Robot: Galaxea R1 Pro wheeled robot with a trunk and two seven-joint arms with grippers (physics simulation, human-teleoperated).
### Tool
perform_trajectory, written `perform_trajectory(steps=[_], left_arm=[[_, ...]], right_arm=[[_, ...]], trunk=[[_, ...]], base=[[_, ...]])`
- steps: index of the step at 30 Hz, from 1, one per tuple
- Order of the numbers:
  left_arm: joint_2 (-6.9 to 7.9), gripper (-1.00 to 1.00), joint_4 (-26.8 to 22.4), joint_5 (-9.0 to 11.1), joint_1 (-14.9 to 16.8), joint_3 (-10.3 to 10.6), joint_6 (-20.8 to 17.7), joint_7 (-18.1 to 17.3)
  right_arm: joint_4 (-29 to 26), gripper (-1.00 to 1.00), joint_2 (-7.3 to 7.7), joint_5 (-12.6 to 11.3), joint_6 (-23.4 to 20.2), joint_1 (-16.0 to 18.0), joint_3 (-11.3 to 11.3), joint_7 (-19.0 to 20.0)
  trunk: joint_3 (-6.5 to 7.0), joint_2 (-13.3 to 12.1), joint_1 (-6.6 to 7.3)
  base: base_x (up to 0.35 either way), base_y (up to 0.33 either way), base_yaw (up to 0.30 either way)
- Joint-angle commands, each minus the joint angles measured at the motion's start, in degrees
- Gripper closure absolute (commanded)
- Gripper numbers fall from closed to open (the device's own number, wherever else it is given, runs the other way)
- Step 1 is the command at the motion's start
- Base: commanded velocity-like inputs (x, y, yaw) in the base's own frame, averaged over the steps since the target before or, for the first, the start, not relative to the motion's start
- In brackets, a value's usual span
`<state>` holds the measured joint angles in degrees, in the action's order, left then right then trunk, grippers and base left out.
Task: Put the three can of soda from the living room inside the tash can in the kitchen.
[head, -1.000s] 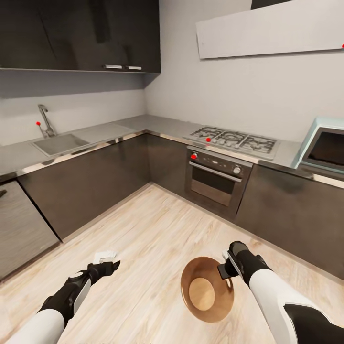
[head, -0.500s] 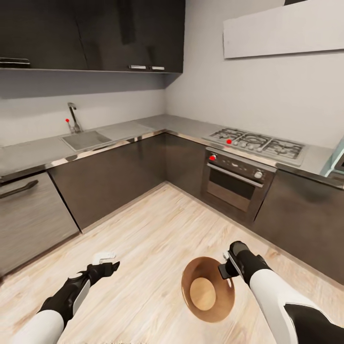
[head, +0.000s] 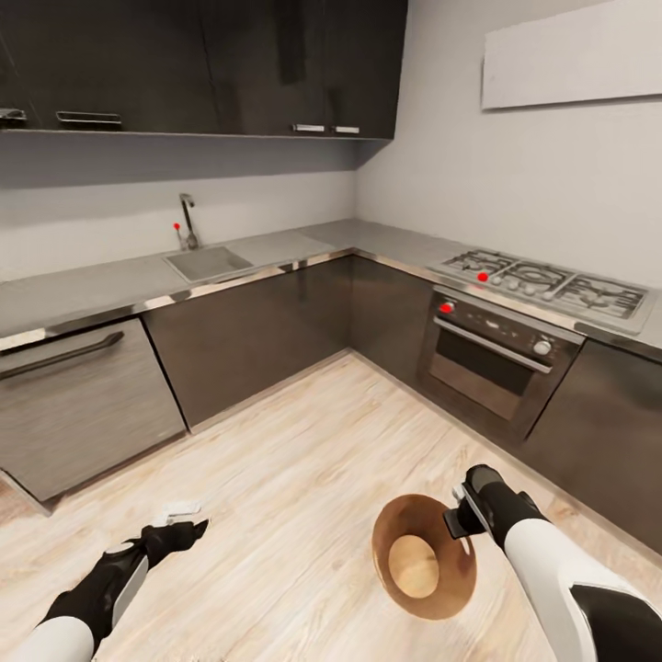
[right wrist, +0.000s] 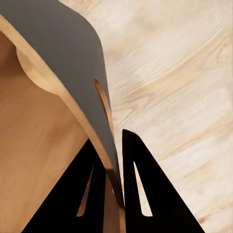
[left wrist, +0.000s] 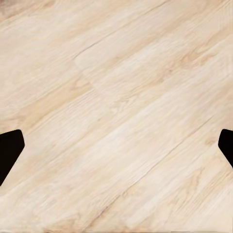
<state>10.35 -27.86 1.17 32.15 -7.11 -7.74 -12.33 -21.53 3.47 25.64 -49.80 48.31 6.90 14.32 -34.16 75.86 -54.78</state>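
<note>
So the robot's in the kitchen, and I'm using the built-in steel-fronted oven (head: 496,360) as my reference. Well to the left of it, under the steel worktop (head: 110,290), there's a brushed grey dishwasher front with a long dark bar handle (head: 62,357), then a small square steel sink (head: 209,262) with a tap, and glossy dark grey cabinets wrapping the corner.

Down on the pale, matte, grainy wood floor (head: 303,441), far left of the oven, the left gripper (head: 180,517) hangs with its fingers spread wide and nothing between them; its wrist view has just floorboards past the two dark fingertips (left wrist: 10,150).

Nearer, just in front of the oven and a bit left, is the round tapered trash bucket, grey outside and tan wood-coloured inside (head: 423,568). It's tilted and looks empty, no soda cans in it. The right gripper (right wrist: 114,177) is pinched tight on its rim, one finger inside and one outside, right beside the slot handle (right wrist: 104,108).

My guess: it's a thin, stiff, light shell and smooth enough to swing or slip in a rim pinch. Grabbing by the slot seems smart.
</note>
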Motion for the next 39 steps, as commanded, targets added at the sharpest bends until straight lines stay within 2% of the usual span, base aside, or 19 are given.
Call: perform_trajectory(steps=[1,4,9,16,29,39], left_arm=[[0.06,-1.0,0.0,0.0,-0.1,0.0,0.0,0.0],[0.21,-1.0,0.0,0.0,-0.2,0.0,0.2,0.0],[0.27,-1.0,0.0,0.1,-0.2,0.0,0.6,0.0],[0.28,-1.0,0.0,0.1,-0.2,0.0,2.5,0.1],[0.28,-1.0,0.0,0.0,-0.2,0.0,2.8,0.1],[0.27,-1.0,0.0,0.0,-0.2,0.0,2.8,0.1]], right_arm=[[0.0,1.0,0.19,0.0,0.0,0.0,0.0,0.2],[-0.2,1.0,1.2,0.1,0.0,-0.2,0.0,0.2],[-0.2,1.0,1.72,-0.1,0.1,-0.3,-0.1,0.7],[-0.2,1.0,1.79,-0.3,0.1,-0.4,-0.2,1.0],[-0.2,1.0,1.46,-0.1,0.1,-0.4,-0.3,1.1],[-0.2,1.0,1.12,-0.1,0.1,-0.4,-0.4,1.1]], trunk=[[-0.02,0.0,0.0],[-0.11,0.0,0.0],[-0.3,0.0,0.0],[-0.39,0.0,0.0],[-0.41,0.0,0.0],[-0.41,0.0,0.0]], base=[[0.0,0.0,0.23],[0.0,0.0,0.227],[0.0,0.0,0.206],[0.0,0.0,0.069],[0.0,0.0,0.012],[0.0,0.0,0.193]])
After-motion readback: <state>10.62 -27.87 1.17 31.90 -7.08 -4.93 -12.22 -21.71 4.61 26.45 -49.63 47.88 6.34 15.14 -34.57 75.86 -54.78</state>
